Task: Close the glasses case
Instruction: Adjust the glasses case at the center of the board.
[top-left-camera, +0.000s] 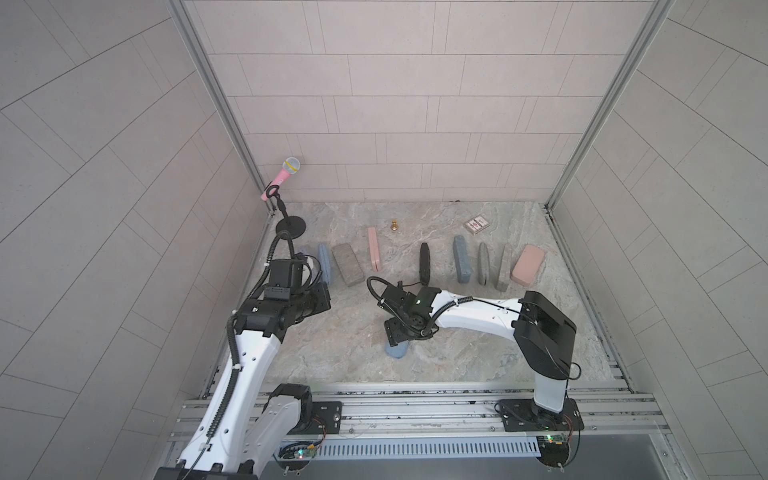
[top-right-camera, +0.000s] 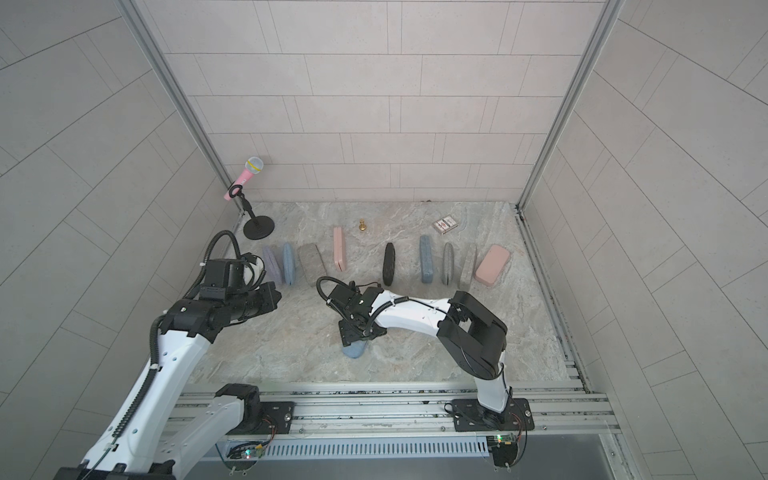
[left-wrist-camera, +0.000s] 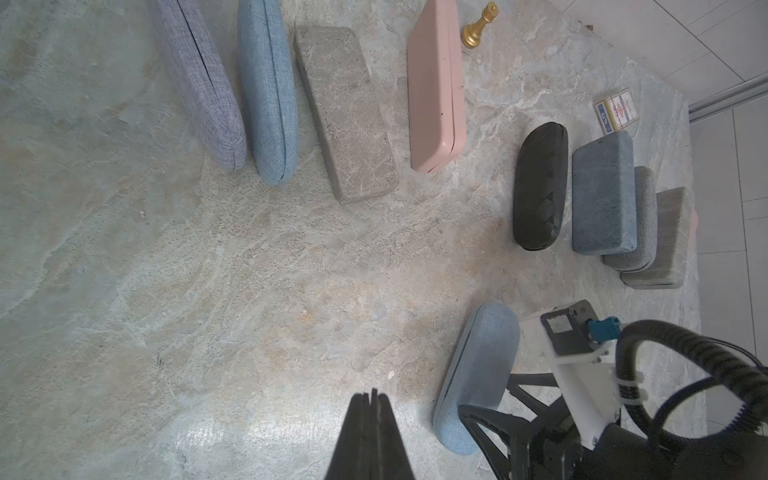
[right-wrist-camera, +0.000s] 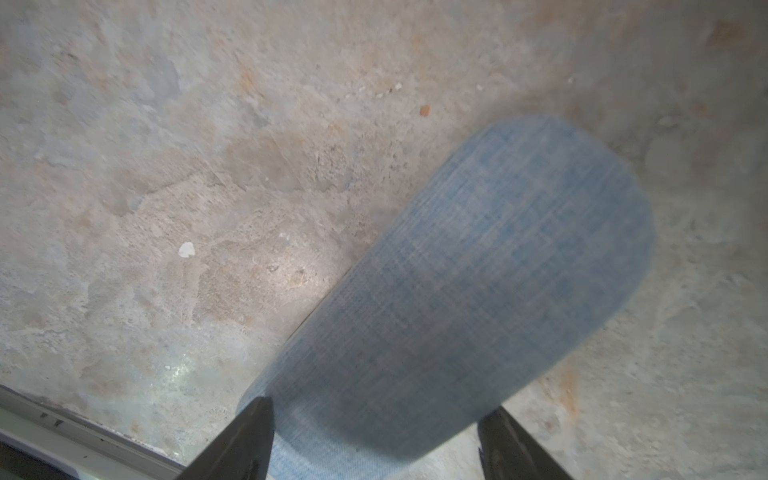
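Note:
A light blue fabric glasses case (top-left-camera: 397, 351) (top-right-camera: 355, 351) lies flat on the marble table, near its front middle. In the left wrist view the glasses case (left-wrist-camera: 478, 370) has its lid down, with only a thin seam along one long side. My right gripper (right-wrist-camera: 379, 406) points down over one end of the glasses case (right-wrist-camera: 478, 291), open, with a finger on each side. One right fingertip (right-wrist-camera: 496, 419) stands off the fabric; I cannot tell whether the other touches it. My left gripper (left-wrist-camera: 372, 394) hovers shut and empty over bare table, to the left of the case.
Several closed cases stand in a row behind: purple (left-wrist-camera: 199, 83), blue (left-wrist-camera: 268, 91), grey-brown (left-wrist-camera: 345, 112), pink (left-wrist-camera: 436, 91), black (left-wrist-camera: 540, 187), blue-grey (left-wrist-camera: 604, 195), and a pink one (top-left-camera: 528, 264) far right. A gold chess piece (top-left-camera: 393, 225), card deck (top-left-camera: 476, 224) and pink microphone (top-left-camera: 282, 176) sit near the back wall.

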